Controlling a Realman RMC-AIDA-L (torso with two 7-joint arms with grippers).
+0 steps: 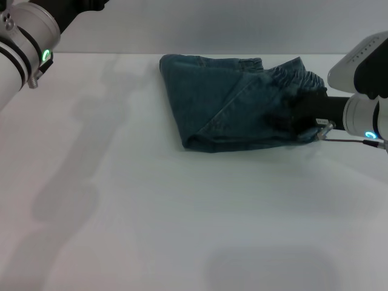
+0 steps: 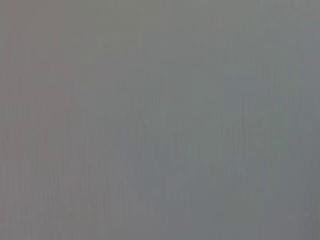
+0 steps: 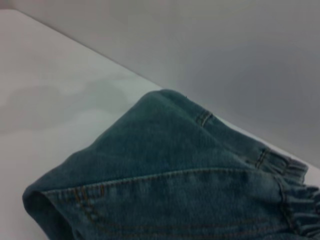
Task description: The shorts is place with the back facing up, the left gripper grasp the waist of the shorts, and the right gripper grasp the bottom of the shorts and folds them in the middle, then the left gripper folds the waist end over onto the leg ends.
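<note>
One smooth white table (image 1: 151, 206) bears folded denim shorts (image 1: 236, 103); whether the right gripper (image 1: 297, 118) pinches them is unclear.

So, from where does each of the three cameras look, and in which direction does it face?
Head view: high on the robot, facing forward and down at the white table, the folded shorts, the right gripper at their right edge and the left arm raised far left.
Left wrist view: only blank grey; no body part.
Right wrist view: low beside the shorts; no fingers show.
Head and right wrist views share the shorts.
</note>
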